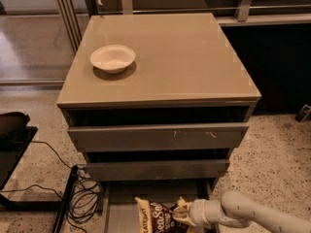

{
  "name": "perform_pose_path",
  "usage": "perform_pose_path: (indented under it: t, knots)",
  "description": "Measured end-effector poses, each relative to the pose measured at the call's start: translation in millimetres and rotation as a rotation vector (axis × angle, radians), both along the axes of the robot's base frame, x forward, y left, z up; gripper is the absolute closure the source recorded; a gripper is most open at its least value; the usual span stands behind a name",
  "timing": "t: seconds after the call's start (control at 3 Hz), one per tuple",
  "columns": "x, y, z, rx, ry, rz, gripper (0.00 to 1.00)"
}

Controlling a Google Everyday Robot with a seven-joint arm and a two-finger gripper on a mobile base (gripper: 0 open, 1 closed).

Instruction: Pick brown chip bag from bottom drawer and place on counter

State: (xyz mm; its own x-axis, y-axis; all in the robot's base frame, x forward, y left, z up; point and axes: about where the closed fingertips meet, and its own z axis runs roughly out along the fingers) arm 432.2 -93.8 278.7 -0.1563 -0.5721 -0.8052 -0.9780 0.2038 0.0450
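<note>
Camera view: end effector (pixel 181 211) sits at right edge of bag (pixel 154 216) in drawer (pixel 116 210); grip is closed on the bag; best lift slowly, clearing upper fronts (pixel 158 136), before swinging to bench (pixel 184 57).

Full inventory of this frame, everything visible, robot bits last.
counter: 1, glossy taupe-beige, top of the drawer cabinet
bowl: 1, white, on the counter, left rear part
upper drawer fronts: 2, taupe, stacked under the counter
bottom drawer: 1, grey, pulled open at floor level
brown chip bag: 1, dark brown with cream edges and white lettering, lying in the bottom drawer
cables: a tangle, black, on the floor left of the cabinet
floor: speckled terrazzo, around the cabinet
arm: 1, off-white, entering from the lower right
gripper: 1, cream, at the bag's right end inside the bottom drawer
</note>
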Motion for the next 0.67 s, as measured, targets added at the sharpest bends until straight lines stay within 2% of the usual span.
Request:
perform_pose_path:
  t: [0.33,0.67]
  knots:
    - [-4.2,-7.9,57.9,-0.018,-0.068,0.02,1.0]
    - [-6.3,-12.6,105.9,-0.03,-0.109,0.03,1.0]
